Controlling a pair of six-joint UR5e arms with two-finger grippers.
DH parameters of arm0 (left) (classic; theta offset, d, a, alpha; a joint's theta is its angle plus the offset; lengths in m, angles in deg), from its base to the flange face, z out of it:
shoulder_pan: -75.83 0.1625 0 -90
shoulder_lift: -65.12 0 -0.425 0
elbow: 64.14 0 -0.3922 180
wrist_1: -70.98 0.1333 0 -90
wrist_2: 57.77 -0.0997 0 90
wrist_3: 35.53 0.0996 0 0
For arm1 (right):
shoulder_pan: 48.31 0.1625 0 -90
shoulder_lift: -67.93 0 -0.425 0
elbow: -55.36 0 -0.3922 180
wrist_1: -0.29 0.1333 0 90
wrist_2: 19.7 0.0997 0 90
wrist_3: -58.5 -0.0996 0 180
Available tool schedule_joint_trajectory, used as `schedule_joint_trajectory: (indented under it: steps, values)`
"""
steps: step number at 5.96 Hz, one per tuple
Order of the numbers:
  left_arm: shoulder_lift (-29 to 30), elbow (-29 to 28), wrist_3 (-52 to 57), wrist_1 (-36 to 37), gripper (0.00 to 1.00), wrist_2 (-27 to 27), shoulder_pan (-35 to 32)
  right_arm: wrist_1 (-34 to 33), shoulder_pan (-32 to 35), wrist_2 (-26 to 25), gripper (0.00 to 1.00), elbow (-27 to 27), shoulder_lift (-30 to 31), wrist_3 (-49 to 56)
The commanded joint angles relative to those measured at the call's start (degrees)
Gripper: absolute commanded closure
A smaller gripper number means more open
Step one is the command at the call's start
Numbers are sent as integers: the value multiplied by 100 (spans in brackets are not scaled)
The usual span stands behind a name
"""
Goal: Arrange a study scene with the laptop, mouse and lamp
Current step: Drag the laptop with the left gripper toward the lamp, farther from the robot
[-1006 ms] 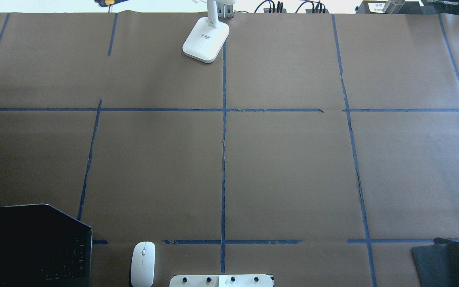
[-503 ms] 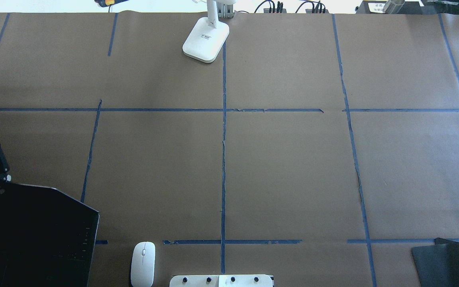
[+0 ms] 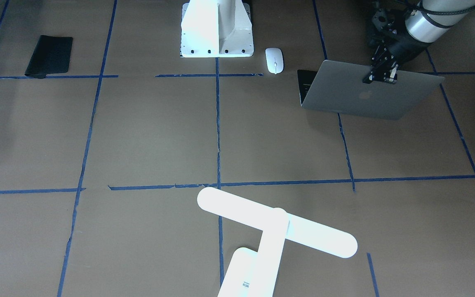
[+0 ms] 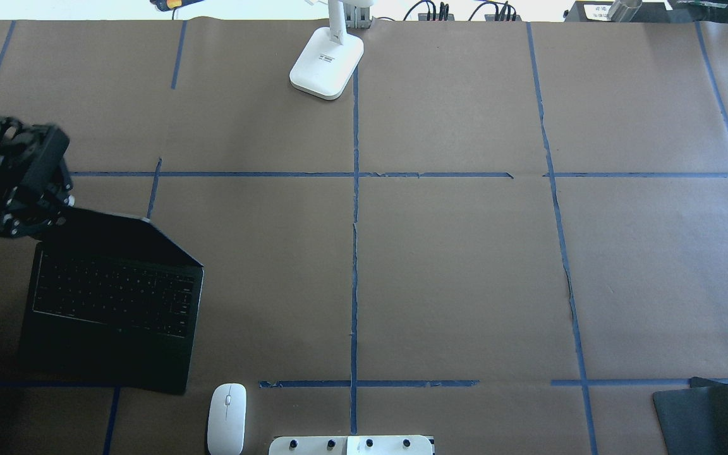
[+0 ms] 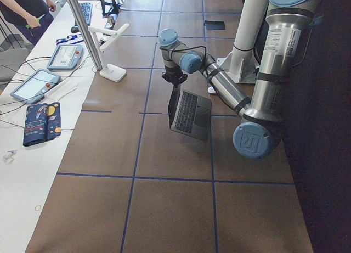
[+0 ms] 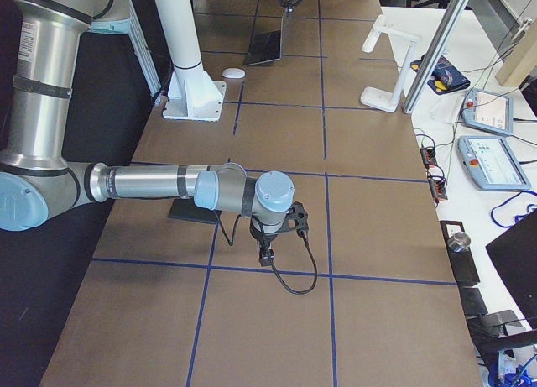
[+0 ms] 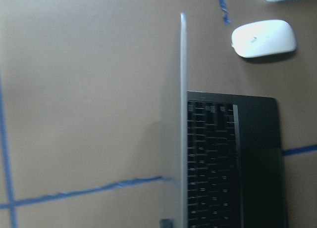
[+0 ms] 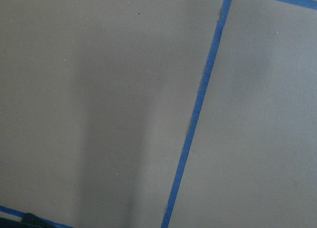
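**Currently on table, overhead view, left to right**

- Left gripper (image 4: 30, 205): jaws clamped on the top edge of the laptop (image 4: 111, 297) lid.
- Laptop: open, near-left area, keyboard facing up.
- Mouse (image 4: 227, 417): just right of the laptop's near corner, beside the white pedestal (image 4: 351, 445).
- Lamp (image 4: 326, 60): far edge, centre.
- Black pad (image 4: 696, 411): near-right corner.
- Right gripper (image 6: 268, 251): above the paper near the pad; jaw state cannot be told.
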Motion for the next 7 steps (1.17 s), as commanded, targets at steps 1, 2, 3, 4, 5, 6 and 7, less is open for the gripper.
schedule_joint_trajectory:
  steps: [1,2,3,4,5,6,7]
  values:
    - [1337,-1277,-328,-51,100,-169,-28,0,0,9,0,1,0,-6]
    - [2058,-2033,-784,-131,100,-178,-2,0,0,9,0,1,0,-6]
    - [2656,-2885,-1249,-662,100,-196,16,0,-9,9,0,9,0,-6]
    - [3158,-3885,-1811,-1555,100,-205,121,0,-9,9,0,9,0,-6]
    - [3555,-4522,-2130,-2025,100,-344,183,-9,-9,9,0,18,0,-6]
    - [3794,-4772,-2150,-2039,100,-511,235,-9,-9,17,0,18,0,-6]
    - [3918,-4940,-2125,-2091,94,-547,236,-9,-9,9,0,27,0,-6]
